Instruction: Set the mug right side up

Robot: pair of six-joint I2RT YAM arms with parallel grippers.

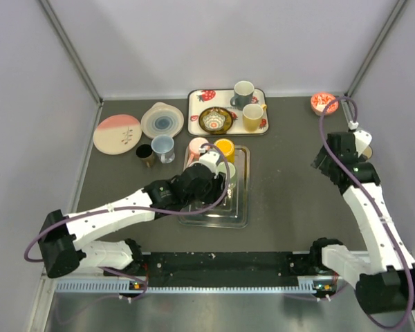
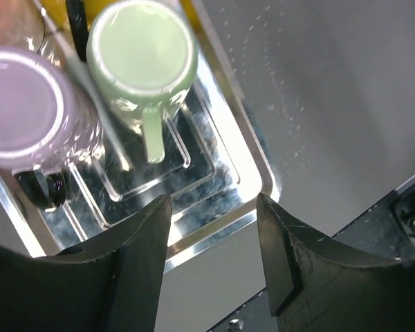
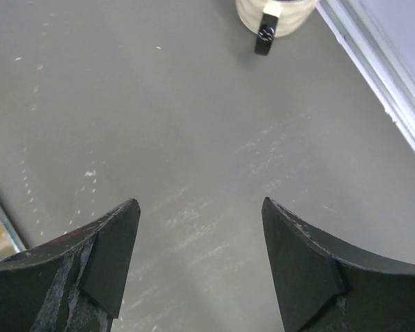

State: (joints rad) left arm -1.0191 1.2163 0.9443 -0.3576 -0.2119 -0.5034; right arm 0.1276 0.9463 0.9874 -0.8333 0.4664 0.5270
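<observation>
Left jaws stand partly apart, right jaws wide, both empty. Left wrist view shows the green mug [image 2: 142, 52] in the steel tray [image 2: 200, 187], just beside a lilac cup [image 2: 24, 104]. Overhead, the left arm [image 1: 111, 214] partly hides them. A cream mug [image 3: 273, 14] stands near the right jaws.

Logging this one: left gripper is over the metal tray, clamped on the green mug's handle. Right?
No. The left gripper is over the metal tray, but open and empty; the handle of the green mug lies clear of it. The left wrist view shows this.
</observation>
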